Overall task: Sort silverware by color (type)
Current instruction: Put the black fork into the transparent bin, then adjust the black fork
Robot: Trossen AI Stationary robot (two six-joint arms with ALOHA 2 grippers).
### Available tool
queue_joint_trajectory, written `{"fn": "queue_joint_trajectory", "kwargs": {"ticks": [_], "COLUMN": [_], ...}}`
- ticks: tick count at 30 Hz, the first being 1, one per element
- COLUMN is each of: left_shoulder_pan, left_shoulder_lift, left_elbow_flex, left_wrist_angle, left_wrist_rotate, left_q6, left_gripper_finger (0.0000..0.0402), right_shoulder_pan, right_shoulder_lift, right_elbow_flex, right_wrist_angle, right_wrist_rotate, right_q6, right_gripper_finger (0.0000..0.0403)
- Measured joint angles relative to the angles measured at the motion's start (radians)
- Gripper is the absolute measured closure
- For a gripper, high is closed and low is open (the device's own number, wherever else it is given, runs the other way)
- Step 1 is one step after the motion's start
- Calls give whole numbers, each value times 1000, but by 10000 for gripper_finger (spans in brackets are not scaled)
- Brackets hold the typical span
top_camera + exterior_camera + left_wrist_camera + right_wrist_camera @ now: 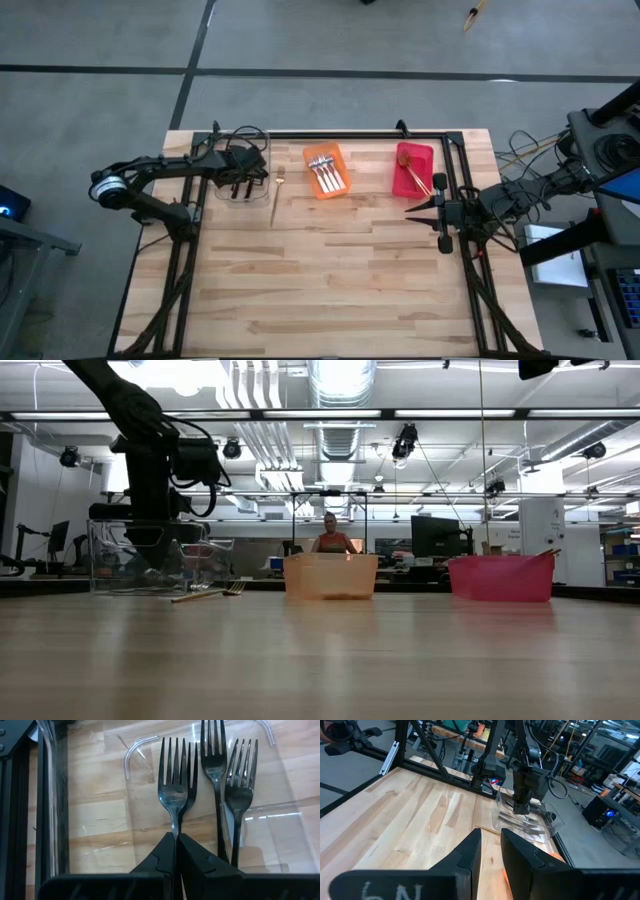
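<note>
The left gripper [176, 840] reaches into the clear rectangular bin [262, 190] near the bench's back-left corner, clenched on a dark metal fork [175, 795] beside three more; the right gripper [410, 210], empty, waits by the red bin [425, 152].

Both arms are matt black, built of slim jointed links with black cables looped loosely along them. The left arm [165, 170] carries a pale silver-white ring at one joint near its far-left end. The left gripper [176, 851] has two dark, wedge-shaped fingers tapering to narrow tips. The right gripper [490, 845] shows the same angular black fingers, with white handwritten marks on the housing behind them.
</note>
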Motion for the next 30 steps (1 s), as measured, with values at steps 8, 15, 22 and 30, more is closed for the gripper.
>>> {"fn": "queue_joint_trajectory", "kwargs": {"ticks": [8,15,22,30], "left_shoulder_pan": [0,0,0,0], "left_shoulder_lift": [0,0,0,0], "left_elbow_flex": [0,1,1,1], "left_wrist_angle": [0,-1,-2,-3], "left_wrist_rotate": [-24,-26,-26,-27], "left_q6": [-15,-22,-26,-26], "left_gripper_finger": [401,401,384,377], "right_shoulder_pan": [0,0,0,0], "right_shoulder_lift": [0,0,0,0], "right_elbow_flex": [0,0,0,0], "right_wrist_angle": [0,0,0,0], "right_wrist_rotate": [0,0,0,0], "right_q6": [0,0,0,0], "right_gripper_finger": [337,337,337,337]}}
